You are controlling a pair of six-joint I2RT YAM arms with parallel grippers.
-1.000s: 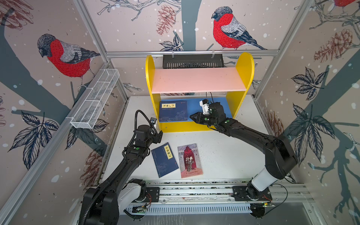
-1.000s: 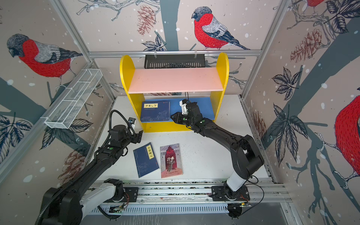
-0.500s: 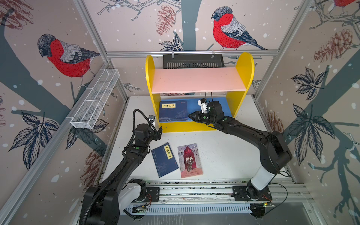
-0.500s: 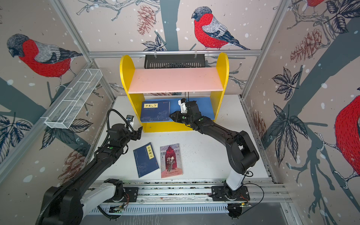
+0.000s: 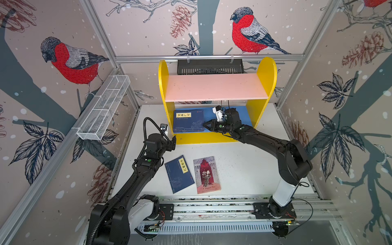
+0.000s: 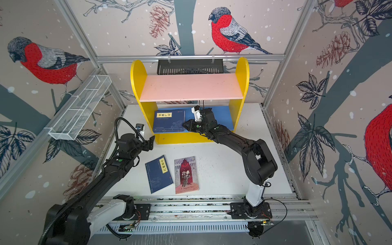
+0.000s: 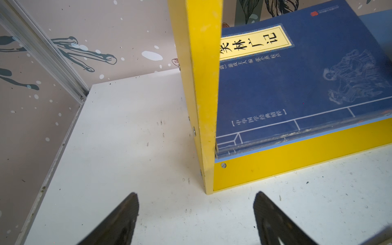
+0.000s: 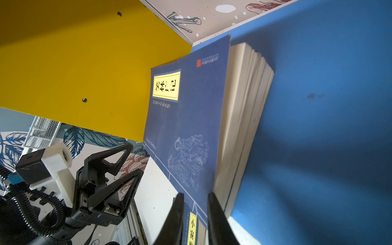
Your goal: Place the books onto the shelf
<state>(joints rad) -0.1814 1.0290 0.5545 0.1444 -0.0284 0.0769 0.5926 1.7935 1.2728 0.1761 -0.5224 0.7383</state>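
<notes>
A stack (image 5: 188, 121) lies on the shelf (image 5: 216, 87); navy book (image 5: 179, 174) and Hamlet (image 5: 206, 175) on the worktop (image 5: 244, 169). Light, floppy, we judge: pinch the spine edge. Our left tool (image 7: 195, 195) gapes; right tool (image 8: 196, 198) at stack, grip we cannot tell.

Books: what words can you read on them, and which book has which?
"笑林广记": top navy book on the shelf.
"小窗幽记": loose navy book on the table.
"Hamlet": red book beside it.
Small print on all covers: too small or blurred to read.
</notes>
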